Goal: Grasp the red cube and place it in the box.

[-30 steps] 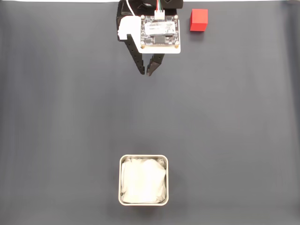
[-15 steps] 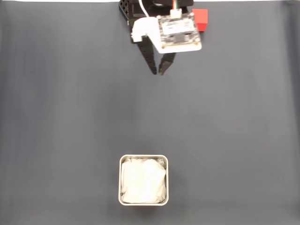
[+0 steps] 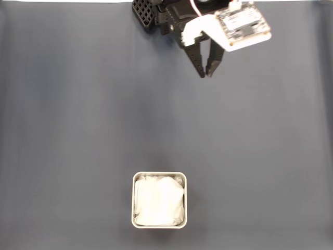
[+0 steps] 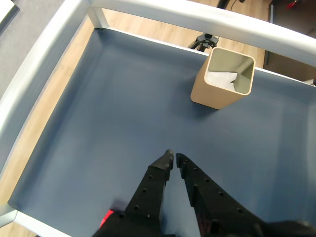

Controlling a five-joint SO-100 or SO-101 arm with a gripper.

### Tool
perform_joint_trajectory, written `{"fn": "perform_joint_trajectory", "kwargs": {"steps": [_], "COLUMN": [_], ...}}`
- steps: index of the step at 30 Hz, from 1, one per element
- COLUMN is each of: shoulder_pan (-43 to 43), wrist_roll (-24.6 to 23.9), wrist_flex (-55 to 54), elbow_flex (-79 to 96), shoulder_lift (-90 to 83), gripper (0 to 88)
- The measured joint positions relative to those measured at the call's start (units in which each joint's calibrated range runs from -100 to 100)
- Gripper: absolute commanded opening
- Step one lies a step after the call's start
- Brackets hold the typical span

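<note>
Dark blue-grey mat point(image 3: 78, 120) across the table; black two-finger gripper point(image 3: 206, 74) now swung rightward along the far edge, tips nearly together, empty; small bright red cube point(image 4: 105, 218) peeking beside the fingers in the wrist view, ungrasped; square metal-rimmed white-lined box point(image 3: 159, 200) near the front edge; approach underway, probably overshot.

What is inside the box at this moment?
The box holds only crumpled white lining in the fixed view; no red cube lies on it. The wrist view shows lining low inside, but the near wall hides the bottom there.
</note>
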Motion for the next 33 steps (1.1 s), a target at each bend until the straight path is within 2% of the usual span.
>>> {"fn": "perform_joint_trajectory", "kwargs": {"steps": [33], "shoulder_pan": [-19.1], "wrist_roll": [2.1], "wrist_flex": [0.0], "elbow_flex": [11.8], "shoulder_lift": [-10.5], "gripper": [0.0]}}
